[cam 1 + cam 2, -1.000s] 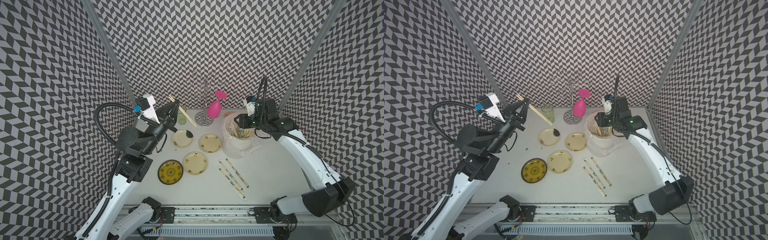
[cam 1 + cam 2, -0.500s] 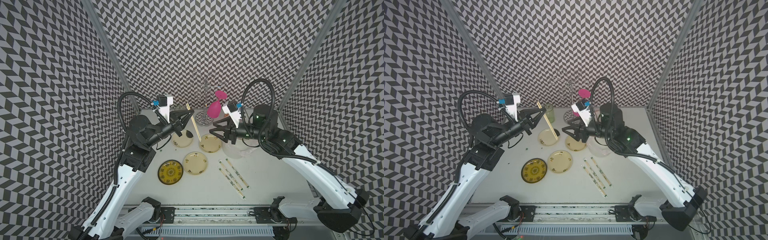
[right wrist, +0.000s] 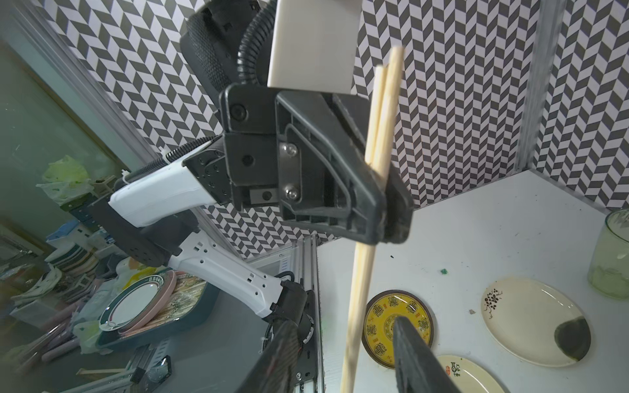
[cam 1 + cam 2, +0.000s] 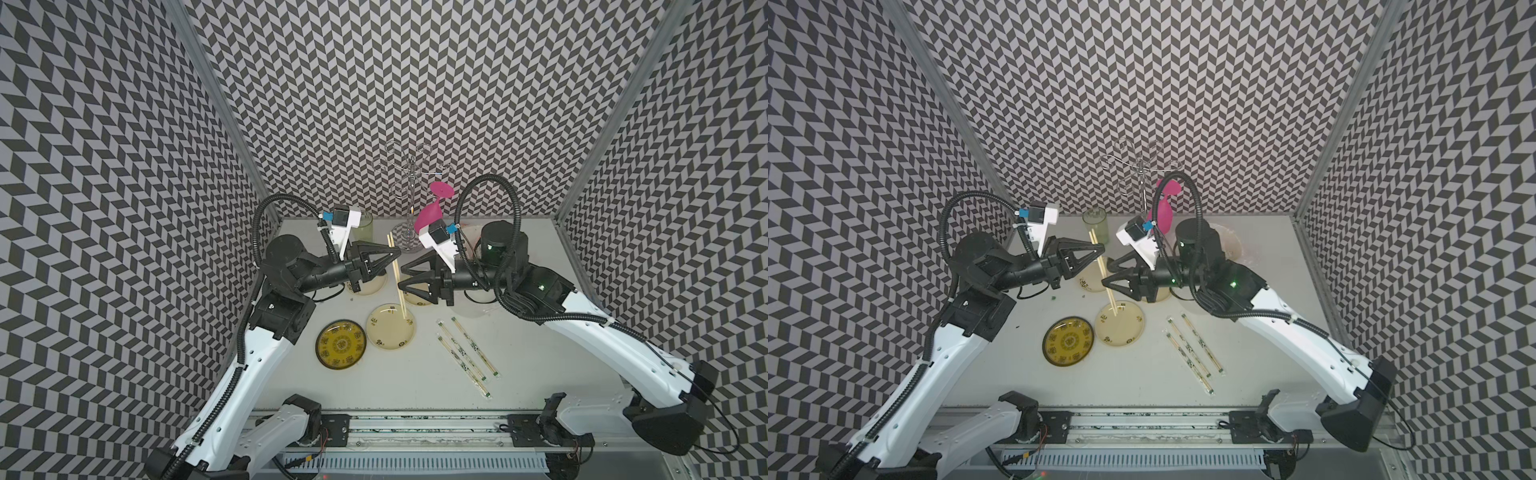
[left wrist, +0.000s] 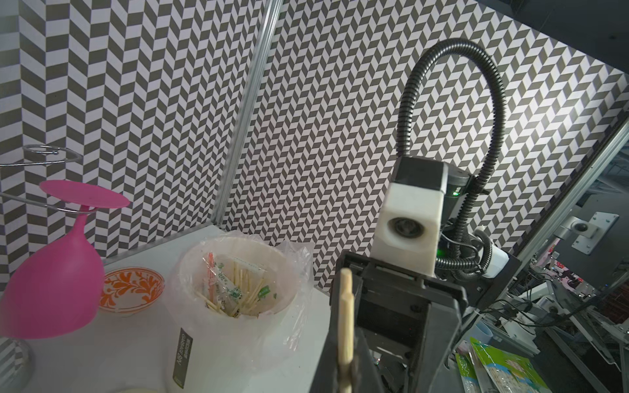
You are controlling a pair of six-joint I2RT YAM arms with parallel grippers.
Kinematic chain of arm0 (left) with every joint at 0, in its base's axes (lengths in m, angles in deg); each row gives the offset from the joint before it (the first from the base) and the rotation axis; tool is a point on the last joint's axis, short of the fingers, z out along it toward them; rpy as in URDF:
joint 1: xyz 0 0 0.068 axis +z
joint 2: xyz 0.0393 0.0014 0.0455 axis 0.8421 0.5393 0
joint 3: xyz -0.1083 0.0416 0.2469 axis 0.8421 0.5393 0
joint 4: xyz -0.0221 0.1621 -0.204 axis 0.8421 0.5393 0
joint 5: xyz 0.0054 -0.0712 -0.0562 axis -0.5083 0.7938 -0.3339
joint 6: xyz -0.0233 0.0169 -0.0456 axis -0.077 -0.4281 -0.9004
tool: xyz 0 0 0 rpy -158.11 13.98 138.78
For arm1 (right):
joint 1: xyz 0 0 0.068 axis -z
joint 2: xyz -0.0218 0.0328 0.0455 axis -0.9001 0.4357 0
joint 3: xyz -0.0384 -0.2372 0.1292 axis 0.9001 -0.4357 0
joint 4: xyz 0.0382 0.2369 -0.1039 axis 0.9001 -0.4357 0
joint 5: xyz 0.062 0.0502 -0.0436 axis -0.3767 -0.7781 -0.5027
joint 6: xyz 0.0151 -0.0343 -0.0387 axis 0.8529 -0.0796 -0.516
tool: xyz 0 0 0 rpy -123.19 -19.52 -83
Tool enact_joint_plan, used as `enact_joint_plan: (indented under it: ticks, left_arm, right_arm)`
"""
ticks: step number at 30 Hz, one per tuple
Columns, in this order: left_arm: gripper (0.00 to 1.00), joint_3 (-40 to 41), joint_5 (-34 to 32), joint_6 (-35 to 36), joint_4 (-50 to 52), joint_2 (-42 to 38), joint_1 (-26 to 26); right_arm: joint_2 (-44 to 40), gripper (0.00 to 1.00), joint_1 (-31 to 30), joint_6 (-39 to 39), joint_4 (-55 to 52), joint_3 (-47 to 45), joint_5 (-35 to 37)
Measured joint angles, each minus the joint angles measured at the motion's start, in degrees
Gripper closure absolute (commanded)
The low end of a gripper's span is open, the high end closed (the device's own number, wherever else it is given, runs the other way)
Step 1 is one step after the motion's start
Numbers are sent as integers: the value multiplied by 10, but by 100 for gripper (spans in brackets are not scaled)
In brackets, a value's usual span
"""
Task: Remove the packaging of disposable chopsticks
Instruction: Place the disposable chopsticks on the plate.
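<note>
Top views: left gripper [image 4: 392, 258] is clenched on a bare pair of chopsticks [image 4: 398, 286] above mid-length, so they hang steeply with the lower tips over the cream plate [image 4: 382, 341]; contact with the plate cannot be told. Right gripper [image 4: 401, 282] faces it, jaws parted and empty, just beside the sticks and below the left's hold. Judgement: it is lined up to take the pair or steady it. Three more pairs in their packaging [image 4: 465, 353] lie side by side on the desk [image 4: 519, 374], well apart from both grippers, so most of the unwrapping remains. Left wrist view: it shows what the right arm hides from above, a white bucket [image 5: 238, 333] lined with a clear bag and holding short sticks and small wrappers, next to an orange bowl [image 5: 131, 289] and an upturned pink glass [image 5: 51, 282]. The clamp point itself is cropped. Right wrist view: only here is the clamp plain, with the left's pads shut on both sticks, which splay slightly at the top. The right's fingers [image 3: 412, 354] flank the lower shaft without touching.
</note>
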Motion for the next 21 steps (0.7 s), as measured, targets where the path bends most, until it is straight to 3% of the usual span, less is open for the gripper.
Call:
enact_joint_plan:
  ticks: [5, 13, 18, 19, 21]
  left_arm:
    - [100, 0, 7, -9, -12, 0, 0]
    - [100, 0, 2, -11, -27, -1, 0]
    - [100, 1, -8, -12, -29, -1, 5]
    - [95, 1, -11, -12, -28, -1, 9]
    - [56, 1, -21, -9, -22, -1, 16]
  right_arm:
    - [8, 71, -7, 7, 3, -5, -3]
    - [10, 100, -8, 42, 35, -28, -8]
    - [16, 100, -8, 59, 47, -28, -1]
    - [18, 100, -8, 63, 49, -28, 4]
    - [23, 100, -8, 74, 56, -27, 14]
